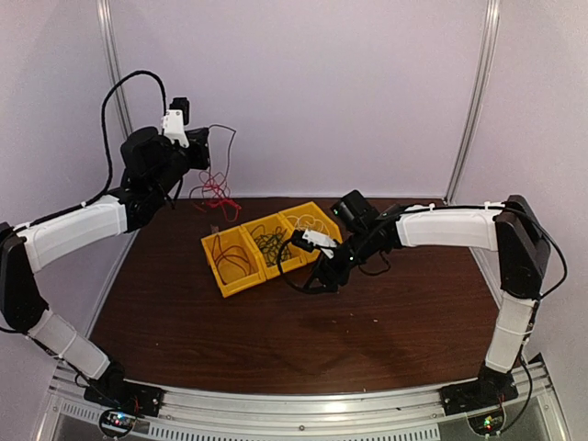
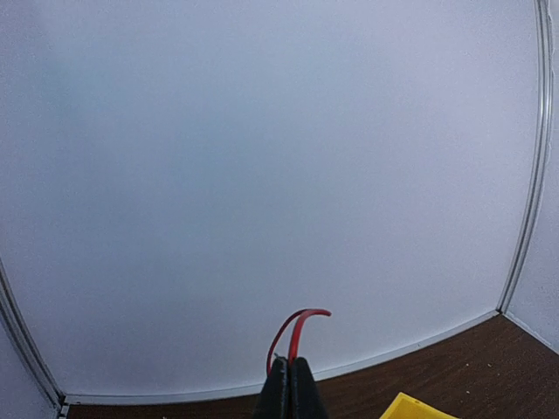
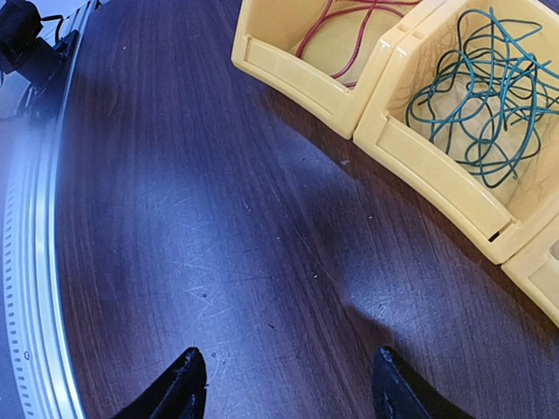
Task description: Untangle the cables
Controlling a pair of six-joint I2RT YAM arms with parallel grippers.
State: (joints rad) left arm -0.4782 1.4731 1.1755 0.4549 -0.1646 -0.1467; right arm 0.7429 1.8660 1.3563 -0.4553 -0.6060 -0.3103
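My left gripper [image 1: 197, 147] is raised at the back left, shut on a red cable [image 1: 217, 193] that hangs down in a loose tangle above the table. In the left wrist view the pinched jaws [image 2: 291, 365] hold a red cable loop [image 2: 301, 327] that arcs up in front of the white wall. Another red cable [image 1: 230, 255] lies in the left yellow bin, a dark green cable [image 1: 272, 243] in the middle one, and a white cable [image 1: 308, 221] in the right one. My right gripper [image 1: 322, 268] hovers open over bare table in front of the bins; nothing is between its fingers [image 3: 183, 388].
Three yellow bins [image 1: 241, 283] stand joined in a row at mid table, and their front walls [image 3: 306, 83] lie just ahead of the right gripper [image 3: 284, 386]. The green cable [image 3: 485, 100] and the red one [image 3: 349, 35] show inside them. White walls enclose the back and sides.
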